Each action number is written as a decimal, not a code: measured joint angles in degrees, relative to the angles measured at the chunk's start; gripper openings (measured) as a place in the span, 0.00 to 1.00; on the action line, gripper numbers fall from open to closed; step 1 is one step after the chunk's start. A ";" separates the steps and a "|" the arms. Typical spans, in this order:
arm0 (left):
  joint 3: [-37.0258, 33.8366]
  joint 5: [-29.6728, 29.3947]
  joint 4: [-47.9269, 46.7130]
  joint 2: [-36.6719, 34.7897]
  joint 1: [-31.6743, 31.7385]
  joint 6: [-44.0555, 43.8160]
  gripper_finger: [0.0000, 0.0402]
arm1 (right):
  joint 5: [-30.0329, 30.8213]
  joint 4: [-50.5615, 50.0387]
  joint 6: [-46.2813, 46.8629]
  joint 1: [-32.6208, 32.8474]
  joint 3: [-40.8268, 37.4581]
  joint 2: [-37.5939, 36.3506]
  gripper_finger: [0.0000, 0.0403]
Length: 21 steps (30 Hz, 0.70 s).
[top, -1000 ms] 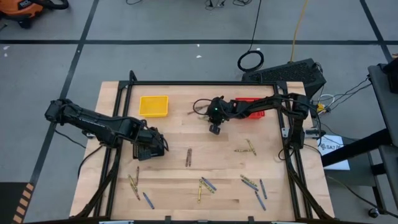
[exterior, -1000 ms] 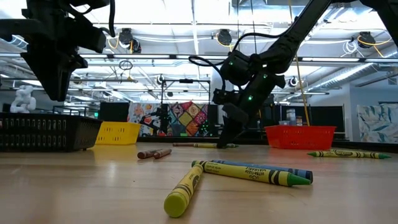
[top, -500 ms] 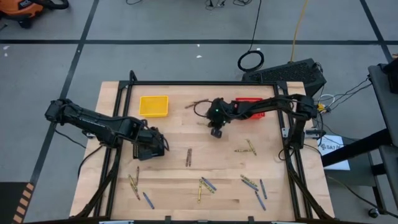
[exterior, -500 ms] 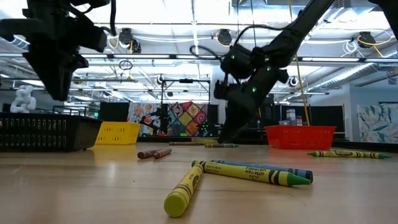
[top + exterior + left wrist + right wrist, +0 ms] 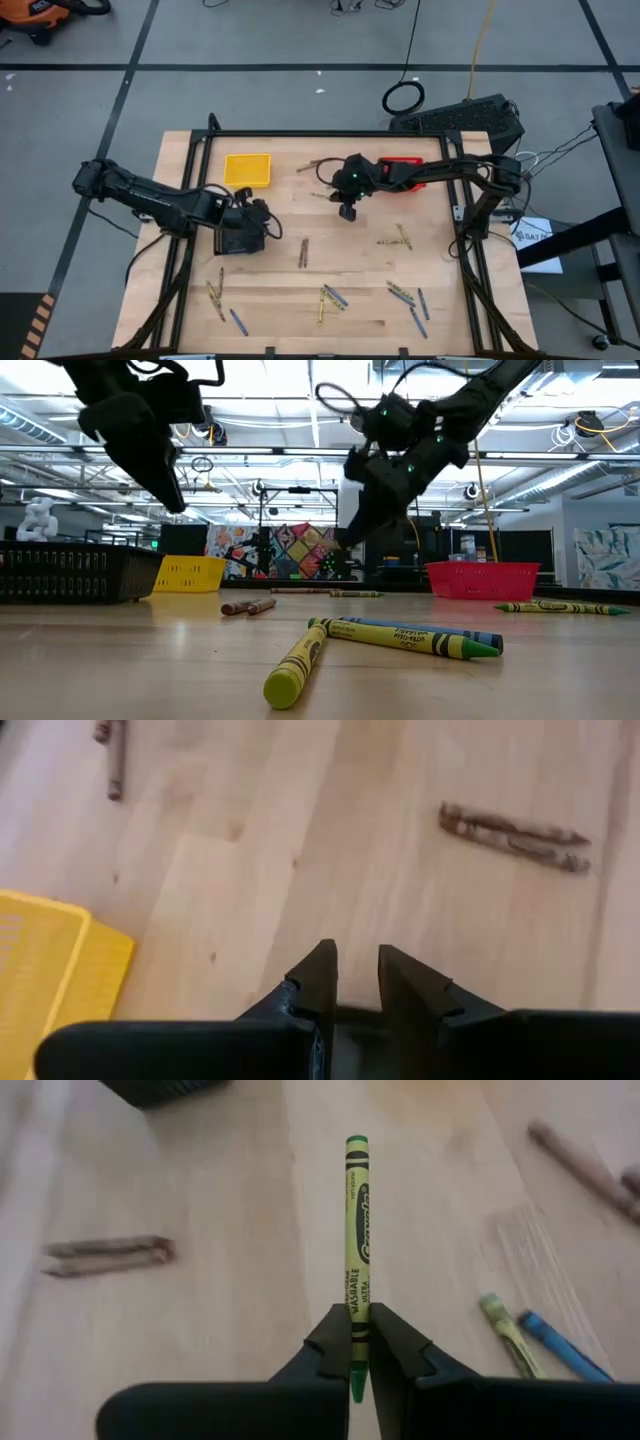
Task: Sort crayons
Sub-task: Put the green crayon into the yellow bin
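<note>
We see the right gripper pinching a yellow-green crayon by one end, lifted above mid-table, its length pointing straight ahead. The yellow basket lies to its left; the left gripper, slightly parted and empty, hovers nearer that basket.

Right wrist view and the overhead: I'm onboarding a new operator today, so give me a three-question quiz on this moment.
1. True or false: the right gripper is shut on a yellow-green crayon.
2. Which basket lies nearest the left gripper? A yellow, B red, C black.
3. Fill in: the left gripper holds ____.

Key: 1 true; 2 C; 3 nothing.
</note>
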 joint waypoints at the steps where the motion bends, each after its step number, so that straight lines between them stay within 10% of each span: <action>1: -0.93 -1.16 2.13 0.00 0.00 0.02 0.19 | 0.00 0.19 -0.02 0.29 0.00 -0.65 0.00; 21: -14.73 -4.78 51.51 -0.02 0.50 8.98 0.19 | -4.28 10.15 0.37 4.41 0.11 -7.64 0.00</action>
